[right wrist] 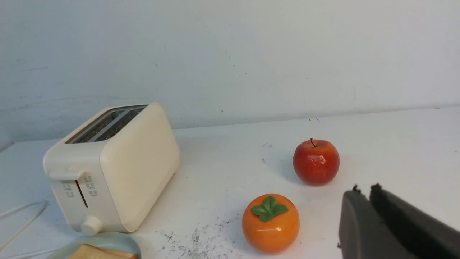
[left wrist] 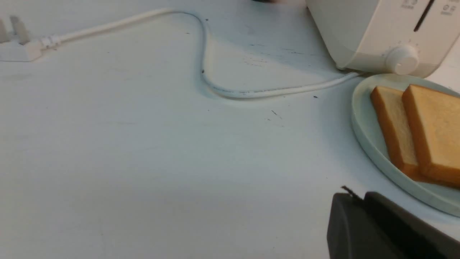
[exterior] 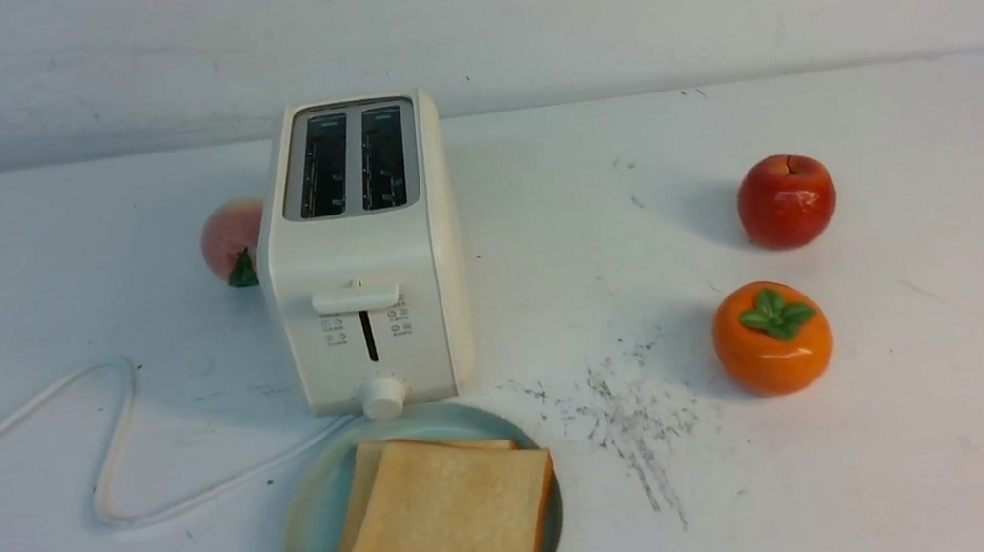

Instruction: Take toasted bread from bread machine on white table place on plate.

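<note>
Two slices of toasted bread lie stacked on the plate (exterior: 310, 523) at the near edge of the white table (exterior: 866, 474); the upper slice (exterior: 446, 528) covers most of the lower one (exterior: 371, 466). Just behind the plate stands the bread machine (exterior: 365, 265), both slots empty and its lever up. In the left wrist view my left gripper (left wrist: 355, 196) is shut with nothing in it, hovering near the plate's rim (left wrist: 370, 144) beside the toast (left wrist: 435, 129). My right gripper (right wrist: 363, 190) is shut and empty, high above the table. Neither gripper shows in the front view.
A red apple (exterior: 787, 201) and an orange persimmon (exterior: 772, 338) sit to the right of the toaster. A peach (exterior: 232, 240) hides partly behind its left side. The white cord (exterior: 111, 445) loops to the left, ending in a plug (left wrist: 14, 46). Dark scratch marks (exterior: 637, 419) lie right of the plate.
</note>
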Controlling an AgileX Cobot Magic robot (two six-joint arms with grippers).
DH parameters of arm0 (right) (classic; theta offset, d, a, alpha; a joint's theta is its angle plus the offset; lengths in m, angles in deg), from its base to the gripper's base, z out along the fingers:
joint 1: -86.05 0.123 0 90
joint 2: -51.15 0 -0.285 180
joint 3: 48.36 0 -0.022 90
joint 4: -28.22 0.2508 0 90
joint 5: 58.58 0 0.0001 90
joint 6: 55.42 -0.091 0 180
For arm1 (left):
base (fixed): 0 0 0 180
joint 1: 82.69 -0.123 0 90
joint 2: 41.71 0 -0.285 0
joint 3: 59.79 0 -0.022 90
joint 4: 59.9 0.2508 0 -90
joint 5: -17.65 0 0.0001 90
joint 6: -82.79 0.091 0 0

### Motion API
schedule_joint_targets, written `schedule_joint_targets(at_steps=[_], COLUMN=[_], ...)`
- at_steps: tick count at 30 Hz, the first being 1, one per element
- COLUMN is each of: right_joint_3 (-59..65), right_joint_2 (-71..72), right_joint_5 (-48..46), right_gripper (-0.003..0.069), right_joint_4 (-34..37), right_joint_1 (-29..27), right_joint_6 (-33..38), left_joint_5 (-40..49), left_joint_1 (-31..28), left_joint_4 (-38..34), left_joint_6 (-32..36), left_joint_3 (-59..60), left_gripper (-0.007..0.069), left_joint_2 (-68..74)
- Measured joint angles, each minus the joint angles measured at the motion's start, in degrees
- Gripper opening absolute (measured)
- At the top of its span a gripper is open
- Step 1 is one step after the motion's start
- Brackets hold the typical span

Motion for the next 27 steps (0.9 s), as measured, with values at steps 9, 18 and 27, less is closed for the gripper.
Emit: schedule_joint_targets(at_steps=[9, 18, 27], right_joint_3=[0.00, 0.00, 0.00], right_joint_2=[0.00, 0.00, 0.00], right_joint_5=[0.00, 0.00, 0.00], right_gripper=[0.0055, 0.0068, 0.0083], right_joint_4=[0.00, 0.00, -0.27], right_joint_1=[0.00, 0.00, 0.00], right_joint_6=[0.00, 0.00, 0.00], left_joint_5=[-0.05, -0.05, -0.05], left_joint_1=[-0.25, -0.25, -0.25], left_joint_4=[0.00, 0.00, 0.00], left_joint_6=[0.18, 0.18, 0.18], left_joint_3=[0.00, 0.00, 0.00], left_gripper=[0.0038, 0.0045, 0.0056], left_joint_2=[0.00, 0.00, 0.00])
